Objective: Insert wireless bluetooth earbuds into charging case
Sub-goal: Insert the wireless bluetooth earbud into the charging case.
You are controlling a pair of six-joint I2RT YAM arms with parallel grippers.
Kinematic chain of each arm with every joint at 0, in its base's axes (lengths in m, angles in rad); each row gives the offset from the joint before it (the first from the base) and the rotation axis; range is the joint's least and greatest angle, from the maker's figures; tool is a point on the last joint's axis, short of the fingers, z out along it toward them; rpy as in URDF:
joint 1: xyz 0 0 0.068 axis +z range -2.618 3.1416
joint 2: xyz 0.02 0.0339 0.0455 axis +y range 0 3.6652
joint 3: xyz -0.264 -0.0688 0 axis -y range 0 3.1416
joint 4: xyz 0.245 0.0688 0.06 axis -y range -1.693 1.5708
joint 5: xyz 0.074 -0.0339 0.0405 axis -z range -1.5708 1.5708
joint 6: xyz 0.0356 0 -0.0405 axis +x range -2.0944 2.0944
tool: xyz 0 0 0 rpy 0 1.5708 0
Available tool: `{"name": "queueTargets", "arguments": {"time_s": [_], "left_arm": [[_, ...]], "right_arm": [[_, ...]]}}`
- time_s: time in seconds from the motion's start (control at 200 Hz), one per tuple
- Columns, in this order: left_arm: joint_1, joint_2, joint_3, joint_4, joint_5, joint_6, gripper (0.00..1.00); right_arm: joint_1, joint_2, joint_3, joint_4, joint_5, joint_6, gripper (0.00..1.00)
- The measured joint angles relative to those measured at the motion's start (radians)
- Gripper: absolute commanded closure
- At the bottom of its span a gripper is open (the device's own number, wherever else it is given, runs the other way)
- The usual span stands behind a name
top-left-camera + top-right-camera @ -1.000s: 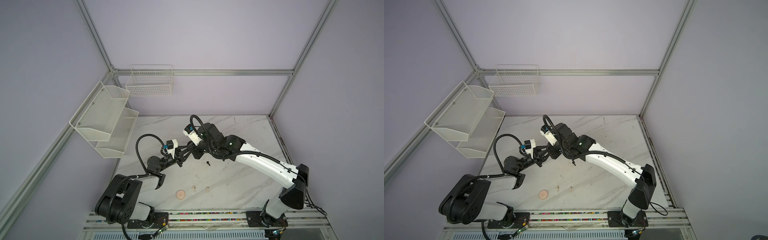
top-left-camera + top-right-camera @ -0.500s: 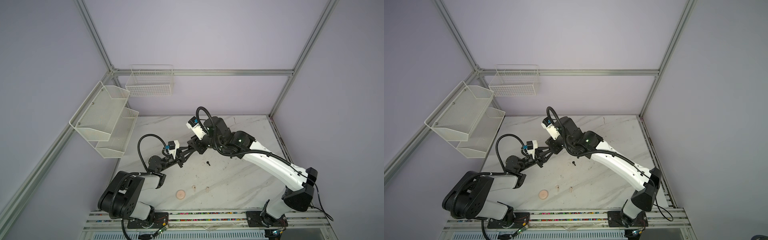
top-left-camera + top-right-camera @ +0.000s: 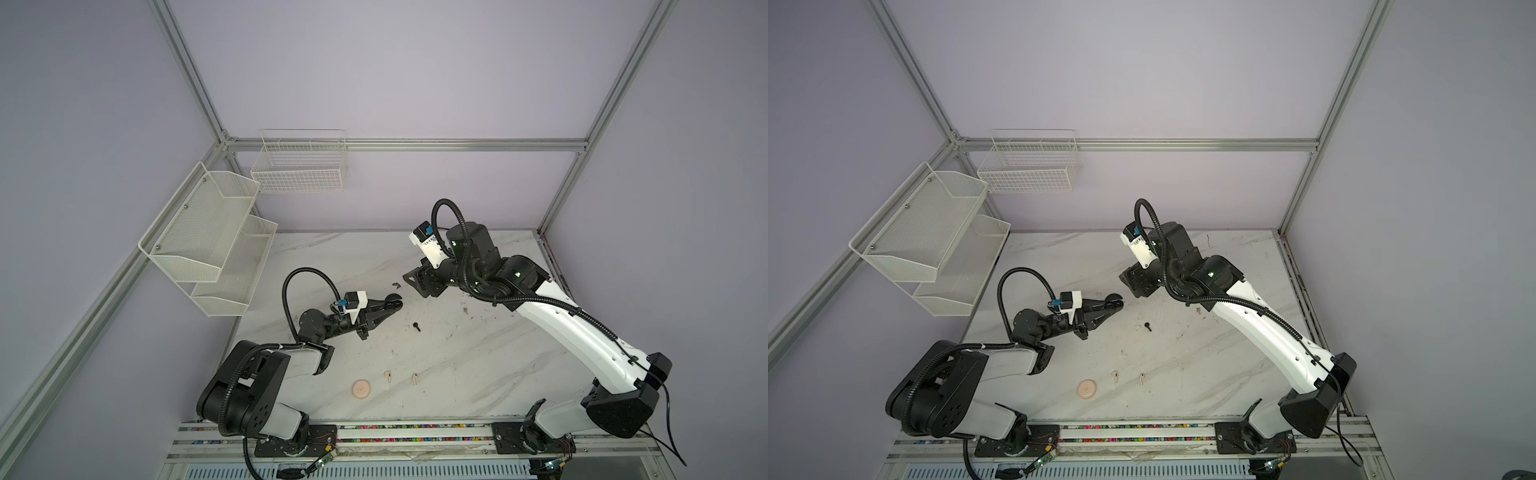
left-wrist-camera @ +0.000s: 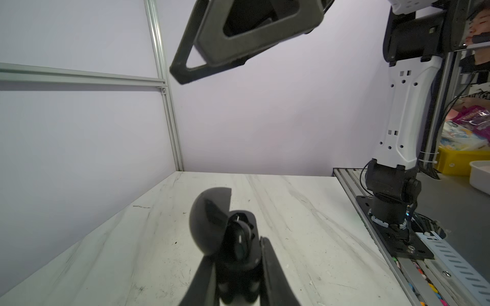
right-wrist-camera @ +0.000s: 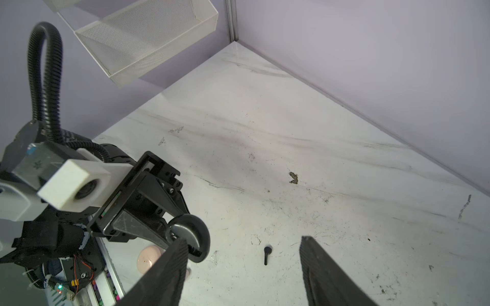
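In both top views the right gripper (image 3: 412, 283) (image 3: 1128, 282) has drawn back from the left gripper (image 3: 390, 306) (image 3: 1109, 306), where it sat pinched a second ago. Its jaws are now released and empty. The left gripper stays clenched on the round black charging case (image 3: 393, 296), lid up. A black stemmed earbud (image 3: 416, 326) lies unmoved on the white marble table (image 3: 478, 374), and two pale pinkish-cream earbuds (image 3: 388, 376) lie nearer the front.

In the left wrist view the case (image 4: 209, 222) sits between the fingers (image 4: 275, 273), with what looks like a second black earbud (image 4: 240, 238) in its well.

In the right wrist view the right fingers (image 5: 169, 275) stand wide apart, with the black earbud (image 5: 267, 254) on the table beyond them.
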Motion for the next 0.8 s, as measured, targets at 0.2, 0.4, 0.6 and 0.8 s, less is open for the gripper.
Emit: {"name": "queueTargets", "arguments": {"time_s": [0.2,0.4,0.6,0.8], "left_arm": [[-0.004,0.000,0.008,-0.004,0.032,0.056,1.00],[-0.004,0.000,0.008,-0.012,0.033,0.089,1.00],[-0.004,0.000,0.008,-0.014,0.025,0.089,1.00],[-0.005,-0.033,-0.003,-0.023,-0.029,0.069,1.00]], "right_arm": [[-0.007,0.010,-0.031,-0.002,-0.090,0.008,0.22],[-0.007,0.010,-0.083,0.017,-0.179,0.048,0.17],[-0.007,0.000,-0.170,0.051,-0.178,0.082,0.20],[-0.040,-0.148,-0.346,0.077,-0.085,0.145,0.34]]}}
